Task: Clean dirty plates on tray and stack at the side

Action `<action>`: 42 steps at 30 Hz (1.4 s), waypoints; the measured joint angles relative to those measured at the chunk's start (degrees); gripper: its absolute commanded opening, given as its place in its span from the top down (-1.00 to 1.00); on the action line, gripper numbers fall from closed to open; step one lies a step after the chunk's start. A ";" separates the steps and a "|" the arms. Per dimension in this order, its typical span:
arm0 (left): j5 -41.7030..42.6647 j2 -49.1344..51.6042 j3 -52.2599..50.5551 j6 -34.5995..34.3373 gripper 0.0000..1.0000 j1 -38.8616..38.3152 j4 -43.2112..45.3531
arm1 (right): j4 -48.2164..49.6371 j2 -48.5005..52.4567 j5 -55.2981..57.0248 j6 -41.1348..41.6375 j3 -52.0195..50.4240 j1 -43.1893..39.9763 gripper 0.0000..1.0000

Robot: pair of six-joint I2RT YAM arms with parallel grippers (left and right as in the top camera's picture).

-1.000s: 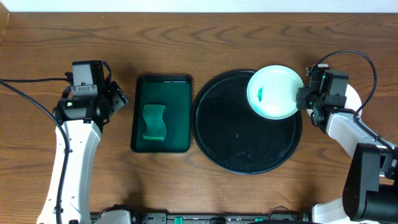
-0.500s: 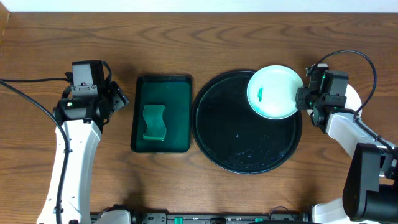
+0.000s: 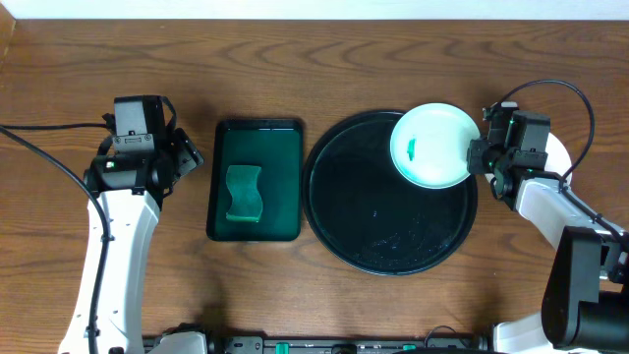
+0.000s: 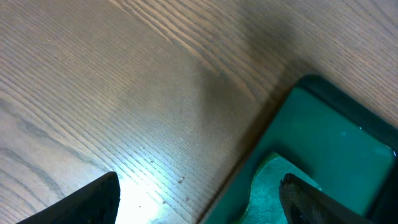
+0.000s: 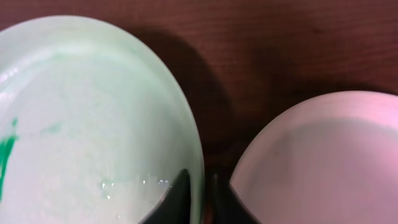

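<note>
A pale-mint plate (image 3: 433, 145) with a green smear (image 3: 411, 149) lies over the upper right rim of the round black tray (image 3: 383, 221). My right gripper (image 3: 475, 157) is shut on that plate's right edge. In the right wrist view its two fingers (image 5: 177, 199) pinch the rim of the plate (image 5: 93, 118), with the smear (image 5: 6, 152) at the far left. Another plate (image 5: 323, 162) without a smear lies on the table just to the right. My left gripper (image 3: 182, 155) hangs open over bare wood, left of the green tray, with nothing between its fingers (image 4: 93, 202).
A rectangular dark green tray (image 3: 280, 147) holding a green sponge (image 3: 244, 193) stands between the left arm and the black tray. In the left wrist view that tray's corner (image 4: 336, 124) and the sponge (image 4: 267, 186) show at the lower right. Water droplets spot the black tray's floor.
The right gripper's jaws have drawn tighter on the plate's rim. Neither the arms nor the plate have visibly moved.
</note>
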 measured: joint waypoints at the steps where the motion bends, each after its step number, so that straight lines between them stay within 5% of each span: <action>1: -0.02 0.00 0.00 0.00 -0.64 -0.02 0.00 | -0.15 0.00 0.00 0.11 0.00 0.00 0.97; 36: -0.02 0.00 0.00 0.00 -0.65 0.00 0.00 | -12.04 0.02 -0.87 9.51 -0.02 17.09 0.97; 42: -0.02 0.00 0.00 -0.02 -0.65 0.00 0.00 | -12.11 0.02 -0.81 9.81 -0.02 18.01 0.76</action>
